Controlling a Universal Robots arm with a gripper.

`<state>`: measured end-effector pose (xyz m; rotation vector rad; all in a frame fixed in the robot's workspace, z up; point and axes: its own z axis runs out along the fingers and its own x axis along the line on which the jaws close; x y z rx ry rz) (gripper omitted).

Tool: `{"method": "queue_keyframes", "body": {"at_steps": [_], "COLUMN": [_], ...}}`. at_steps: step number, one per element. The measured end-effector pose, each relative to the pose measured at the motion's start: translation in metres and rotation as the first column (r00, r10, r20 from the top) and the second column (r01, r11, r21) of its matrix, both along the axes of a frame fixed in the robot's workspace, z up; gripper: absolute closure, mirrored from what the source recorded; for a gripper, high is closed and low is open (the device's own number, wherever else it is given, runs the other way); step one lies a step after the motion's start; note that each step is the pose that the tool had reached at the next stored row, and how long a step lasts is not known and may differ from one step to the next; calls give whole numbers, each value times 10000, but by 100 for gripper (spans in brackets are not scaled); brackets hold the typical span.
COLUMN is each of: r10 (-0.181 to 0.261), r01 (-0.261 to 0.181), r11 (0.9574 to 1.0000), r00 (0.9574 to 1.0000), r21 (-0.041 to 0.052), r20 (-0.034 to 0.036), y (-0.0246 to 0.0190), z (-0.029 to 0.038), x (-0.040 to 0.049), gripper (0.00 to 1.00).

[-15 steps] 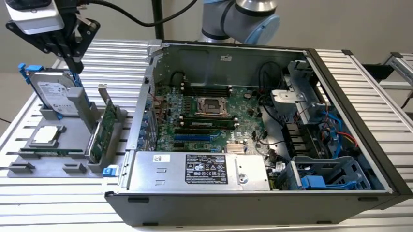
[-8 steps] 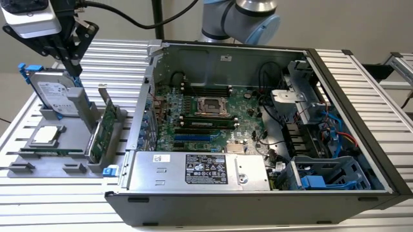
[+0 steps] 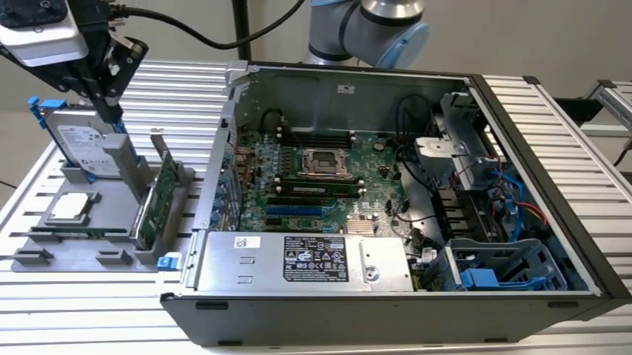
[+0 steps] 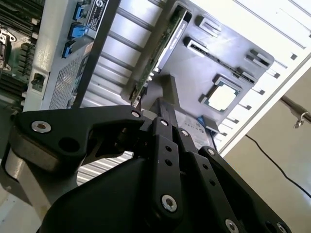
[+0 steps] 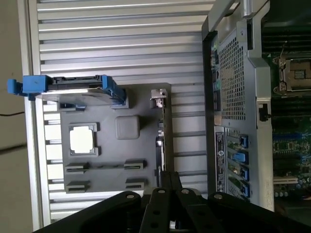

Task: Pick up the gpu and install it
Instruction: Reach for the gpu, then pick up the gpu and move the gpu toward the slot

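gpu (image 3: 156, 198): thin green card with a silver bracket at its far end, standing on its long edge in the gray holder (image 3: 106, 216) on the counter (image 3: 183, 89). Its long axis runs parallel to the PC case (image 3: 395, 314) wall just beside it. The cooler face is hard to make out, since the first wrist view shows the card edge-on (image 5: 163, 138). End effector (image 3: 112, 117) hangs by the hard drive (image 3: 84, 144), fingers closed together and gripping nothing.

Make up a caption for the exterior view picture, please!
Robot gripper hovers above the gray parts tray, near the upright gpu, beside the open computer case.
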<state>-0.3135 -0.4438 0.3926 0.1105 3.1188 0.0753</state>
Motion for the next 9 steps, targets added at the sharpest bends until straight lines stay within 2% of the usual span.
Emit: {"method": "queue_keyframes", "body": {"at_steps": [9], "r10": [0], "r01": [0], "r11": [10000], "r00": [10000], "r21": [1], "r20": [1], "y": [-104], "z": [0], "x": [0], "gripper": [100]}}
